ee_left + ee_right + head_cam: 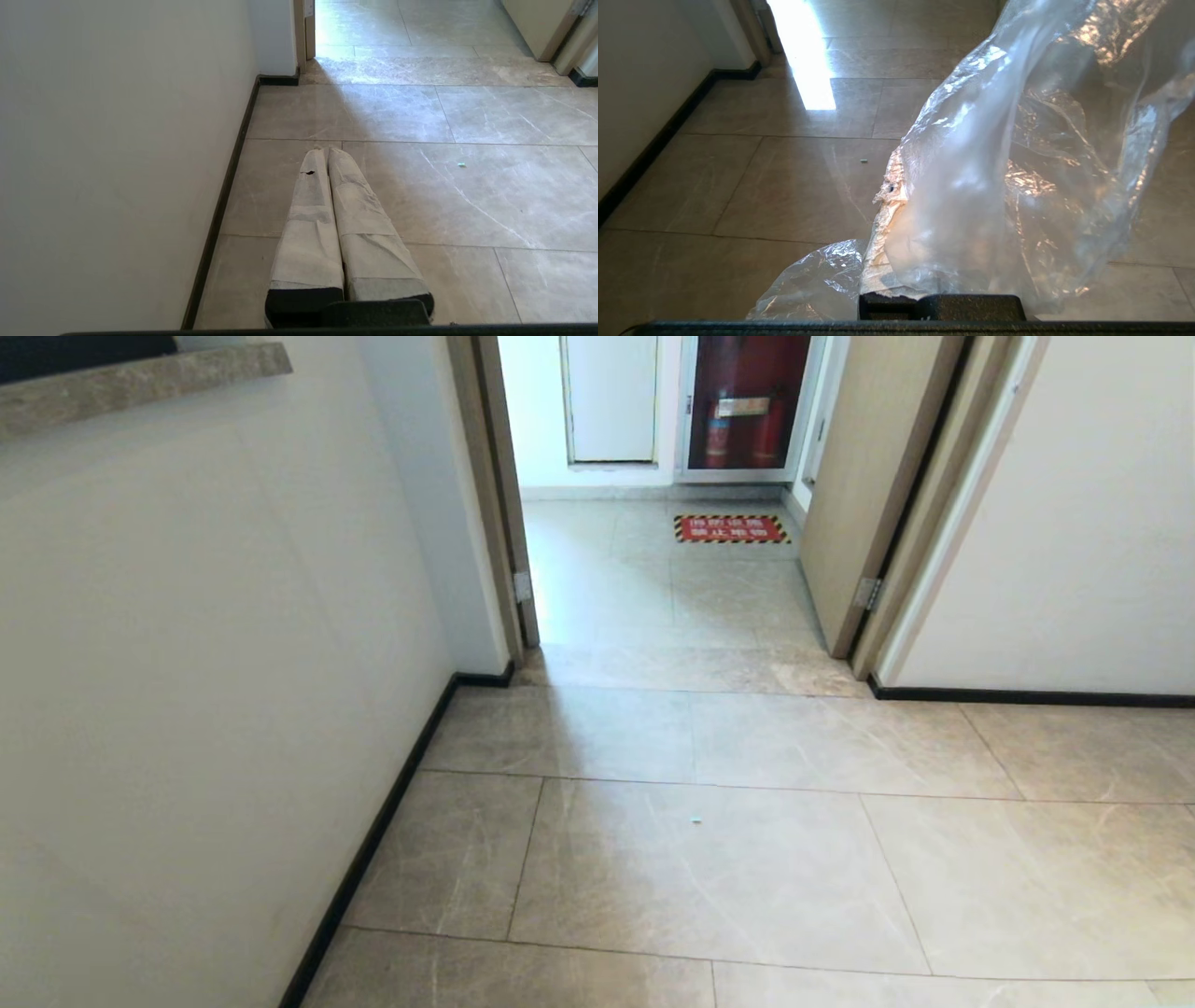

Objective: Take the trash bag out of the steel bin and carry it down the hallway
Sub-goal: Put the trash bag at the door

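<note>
A stone-coloured ledge (140,383) juts from the white wall at far left. Through the open doorway ahead, a tan door (864,476) stands swung open on the right. Beyond it, a cabinet holding red fire extinguishers (744,429) sits against the far wall, with a red, hazard-striped floor sign (731,529) just before it.

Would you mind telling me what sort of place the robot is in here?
Probably an office or apartment-block hallway: glossy marbled floor tiles, white walls with a dark baseboard, and a fire extinguisher cabinet beyond the open doorway.
</note>
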You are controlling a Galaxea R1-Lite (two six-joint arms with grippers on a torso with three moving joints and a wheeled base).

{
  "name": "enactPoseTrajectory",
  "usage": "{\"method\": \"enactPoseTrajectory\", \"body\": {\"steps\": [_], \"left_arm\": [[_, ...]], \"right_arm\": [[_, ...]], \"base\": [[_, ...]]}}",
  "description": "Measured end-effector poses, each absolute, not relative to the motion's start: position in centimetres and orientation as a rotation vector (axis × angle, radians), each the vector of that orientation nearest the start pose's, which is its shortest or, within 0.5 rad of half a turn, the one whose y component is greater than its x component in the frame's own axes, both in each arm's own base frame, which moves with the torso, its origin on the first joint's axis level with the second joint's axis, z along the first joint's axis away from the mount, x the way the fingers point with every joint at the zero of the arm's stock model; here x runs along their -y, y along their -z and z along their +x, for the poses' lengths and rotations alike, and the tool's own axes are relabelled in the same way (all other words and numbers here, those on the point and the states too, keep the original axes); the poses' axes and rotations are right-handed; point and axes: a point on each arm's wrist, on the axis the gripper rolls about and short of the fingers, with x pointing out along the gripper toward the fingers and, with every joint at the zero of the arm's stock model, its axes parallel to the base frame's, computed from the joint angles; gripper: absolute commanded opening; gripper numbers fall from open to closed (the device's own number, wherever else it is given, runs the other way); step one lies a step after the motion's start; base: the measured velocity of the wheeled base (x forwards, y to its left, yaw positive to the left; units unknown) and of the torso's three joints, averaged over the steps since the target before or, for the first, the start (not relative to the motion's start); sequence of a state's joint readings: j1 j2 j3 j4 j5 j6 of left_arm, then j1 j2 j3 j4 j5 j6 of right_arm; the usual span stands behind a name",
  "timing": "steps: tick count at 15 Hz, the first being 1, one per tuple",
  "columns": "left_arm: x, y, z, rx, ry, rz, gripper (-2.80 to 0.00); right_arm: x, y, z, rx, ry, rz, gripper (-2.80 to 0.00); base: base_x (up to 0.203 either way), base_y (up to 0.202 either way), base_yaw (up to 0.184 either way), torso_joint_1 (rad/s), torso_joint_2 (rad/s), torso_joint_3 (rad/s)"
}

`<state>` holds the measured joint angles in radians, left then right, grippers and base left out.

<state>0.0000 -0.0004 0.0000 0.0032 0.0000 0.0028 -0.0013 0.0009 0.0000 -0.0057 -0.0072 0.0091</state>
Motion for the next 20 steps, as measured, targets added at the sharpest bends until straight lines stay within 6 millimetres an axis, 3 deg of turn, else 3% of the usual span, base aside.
{"method": "enactPoseTrajectory", "body": {"steps": [9, 20], "left_arm": [[0.0, -7.52, -2.28, -0.002, 0.0, 0.002, -2.8], [0.0, -7.51, -2.28, -0.003, 0.0, 0.002, -2.8]], "right_arm": [[0.02, -7.6, -2.28, 0.005, 0.01, 0.019, -2.8], [0.01, -7.61, -2.27, 0.005, 0.009, 0.011, -2.8]], "base": [[0.184, 0.0, 0.001, 0.002, 0.0, 0.002], [0.0, 0.0, 0.0, 0.0, 0.0, 0.0]]}}
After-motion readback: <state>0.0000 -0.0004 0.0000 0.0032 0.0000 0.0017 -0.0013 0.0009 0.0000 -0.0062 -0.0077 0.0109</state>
